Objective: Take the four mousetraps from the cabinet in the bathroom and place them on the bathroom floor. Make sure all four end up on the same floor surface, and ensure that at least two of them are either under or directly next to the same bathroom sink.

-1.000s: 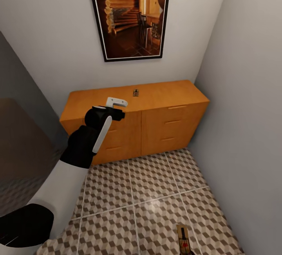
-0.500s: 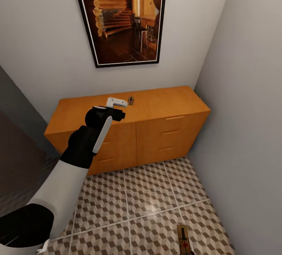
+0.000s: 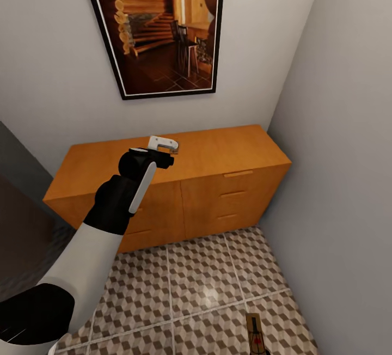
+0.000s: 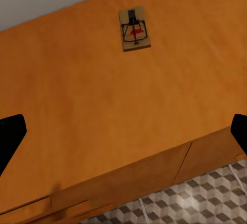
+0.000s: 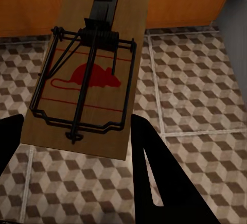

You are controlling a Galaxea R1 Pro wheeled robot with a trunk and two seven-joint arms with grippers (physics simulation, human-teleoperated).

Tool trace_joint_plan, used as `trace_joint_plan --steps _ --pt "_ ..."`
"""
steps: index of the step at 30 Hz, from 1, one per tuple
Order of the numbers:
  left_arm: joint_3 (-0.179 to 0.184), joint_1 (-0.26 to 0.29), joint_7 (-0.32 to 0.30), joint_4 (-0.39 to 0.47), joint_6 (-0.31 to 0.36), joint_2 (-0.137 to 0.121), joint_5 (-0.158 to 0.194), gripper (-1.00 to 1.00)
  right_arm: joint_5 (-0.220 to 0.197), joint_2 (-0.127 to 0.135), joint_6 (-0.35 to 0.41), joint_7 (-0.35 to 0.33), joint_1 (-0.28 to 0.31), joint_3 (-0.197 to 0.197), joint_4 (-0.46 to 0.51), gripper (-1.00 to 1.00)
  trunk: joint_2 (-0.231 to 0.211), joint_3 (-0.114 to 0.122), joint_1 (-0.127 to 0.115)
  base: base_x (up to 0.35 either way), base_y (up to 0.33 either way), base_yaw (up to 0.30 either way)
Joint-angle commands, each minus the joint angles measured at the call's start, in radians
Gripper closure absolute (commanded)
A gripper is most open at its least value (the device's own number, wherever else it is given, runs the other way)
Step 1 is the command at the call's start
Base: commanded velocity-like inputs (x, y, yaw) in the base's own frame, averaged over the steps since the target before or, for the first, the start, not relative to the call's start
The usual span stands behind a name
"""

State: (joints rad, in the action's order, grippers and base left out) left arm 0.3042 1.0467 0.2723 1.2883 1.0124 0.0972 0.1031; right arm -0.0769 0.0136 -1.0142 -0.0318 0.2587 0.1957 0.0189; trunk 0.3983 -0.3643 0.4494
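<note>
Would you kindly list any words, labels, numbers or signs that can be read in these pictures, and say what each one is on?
No readable words or numbers anywhere.
Mousetrap in the right gripper: a red mouse picture and thin red lines, no lettering.
Mousetrap on the cabinet top: a red mark, too small to read.
Framed picture on the wall: a log cabin interior, no text.
Cabinet: no label.

One tan mousetrap (image 4: 134, 29) lies flat on the orange-brown cabinet (image 3: 218, 153) top, toward its back edge. A second mousetrap (image 5: 87, 74), red mouse mark showing, hangs above the cube-patterned bathroom floor (image 3: 207, 284) at 5 o'clock in the head view.
</note>
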Motion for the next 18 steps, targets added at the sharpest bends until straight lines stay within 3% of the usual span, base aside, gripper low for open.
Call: trace_joint_plan --steps 1,14,16,18 --pt "0.001 0.001 0.01 0.0 0.003 0.0 0.01 -1.0 -0.012 0.0 -0.003 -0.01 0.001 0.006 0.0 1.0 0.002 -0.002 0.001 0.015 -0.007 0.0" --pt "-0.008 -0.004 0.013 0.002 0.001 -0.002 0.027 -1.0 -0.011 -0.001 -0.003 -0.01 0.001 0.007 0.0 1.0 0.002 -0.002 0.001 0.002 -0.001 0.0" --pt "-0.018 -0.004 0.014 0.002 0.0 -0.002 0.04 -1.0 -0.011 -0.001 -0.003 -0.01 0.001 0.007 0.0 1.0 0.002 -0.002 0.001 0.0 0.0 0.0" --pt "-0.061 -0.004 0.014 0.002 -0.002 0.002 0.058 -1.0 -0.011 -0.001 -0.003 -0.01 0.001 0.007 0.0 1.0 0.002 -0.002 0.001 0.0 0.0 0.0"
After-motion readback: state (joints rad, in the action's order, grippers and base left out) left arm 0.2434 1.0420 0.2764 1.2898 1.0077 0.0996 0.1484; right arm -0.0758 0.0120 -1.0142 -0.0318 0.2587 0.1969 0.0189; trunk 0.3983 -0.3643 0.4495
